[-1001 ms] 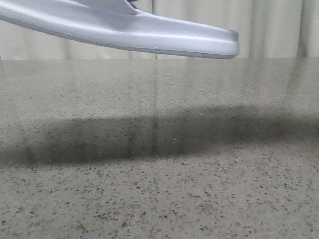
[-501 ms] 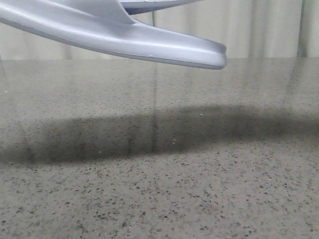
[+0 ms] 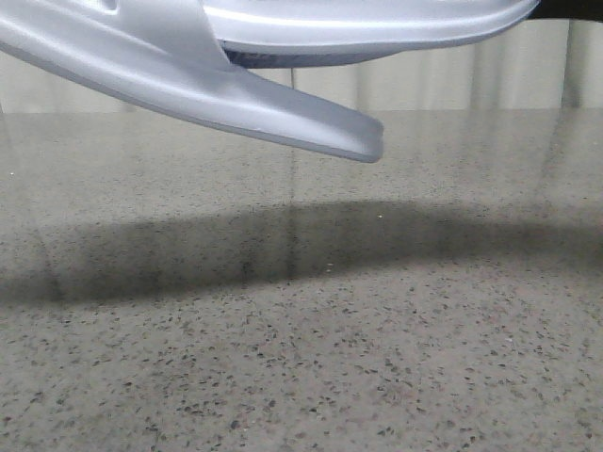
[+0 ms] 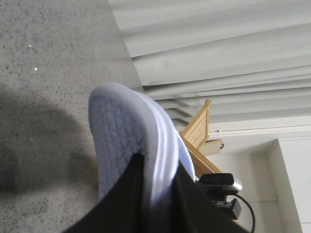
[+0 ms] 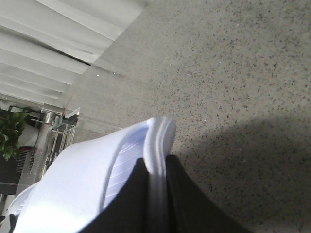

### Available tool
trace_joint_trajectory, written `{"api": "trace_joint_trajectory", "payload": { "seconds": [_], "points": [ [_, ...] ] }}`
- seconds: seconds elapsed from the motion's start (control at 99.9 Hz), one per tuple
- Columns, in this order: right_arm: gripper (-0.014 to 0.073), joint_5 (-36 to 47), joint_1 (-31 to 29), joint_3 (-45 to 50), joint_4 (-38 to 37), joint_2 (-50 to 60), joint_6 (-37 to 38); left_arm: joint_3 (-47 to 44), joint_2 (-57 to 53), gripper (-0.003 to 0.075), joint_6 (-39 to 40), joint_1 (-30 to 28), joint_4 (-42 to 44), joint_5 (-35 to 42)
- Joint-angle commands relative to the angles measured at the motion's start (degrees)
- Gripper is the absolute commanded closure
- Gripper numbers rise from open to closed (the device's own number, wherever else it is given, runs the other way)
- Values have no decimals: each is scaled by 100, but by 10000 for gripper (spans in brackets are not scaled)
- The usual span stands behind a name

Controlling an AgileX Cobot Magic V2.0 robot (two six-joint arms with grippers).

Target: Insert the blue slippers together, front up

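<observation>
Two pale lavender-blue moulded foam slippers are airborne above the speckled grey stone table point(image 3: 377, 358). The left gripper point(image 4: 154, 194) pinches the first slipper point(image 3: 236, 99); the right gripper point(image 5: 156, 191) pinches the second slipper point(image 3: 377, 24). In the front view, the second overlaps above the first.

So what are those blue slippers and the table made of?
The blue slippers look like soft moulded foam or rubber with a smooth matte skin: rounded one-piece edges, a pressed tread pattern on the sole and ribs on the footbed. The table looks like polished speckled stone or a stone-look composite: grey with dark flecks, glossy enough to mirror the curtains.
</observation>
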State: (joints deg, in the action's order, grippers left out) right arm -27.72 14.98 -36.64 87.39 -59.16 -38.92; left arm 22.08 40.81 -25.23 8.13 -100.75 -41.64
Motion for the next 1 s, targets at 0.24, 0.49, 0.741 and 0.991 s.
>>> {"api": "trace_joint_trajectory", "payload": {
  "seconds": [0.24, 0.49, 0.741, 0.991],
  "points": [
    [701, -1146, 755, -145, 1354, -589, -1197, 208, -19, 704, 51, 88, -588, -1360],
    [700, -1053, 755, -165, 1393, -558, -1694, 208, -19, 704, -55, 88, -588, -1360],
    [700, -575, 755, -165, 1317, -503, -2733, 208, -19, 704, -181, 88, -588, -1230],
    [700, 548, 755, -165, 526, 46, -3255, 208, -19, 704, -181, 88, -588, -1219]
  ]
}}
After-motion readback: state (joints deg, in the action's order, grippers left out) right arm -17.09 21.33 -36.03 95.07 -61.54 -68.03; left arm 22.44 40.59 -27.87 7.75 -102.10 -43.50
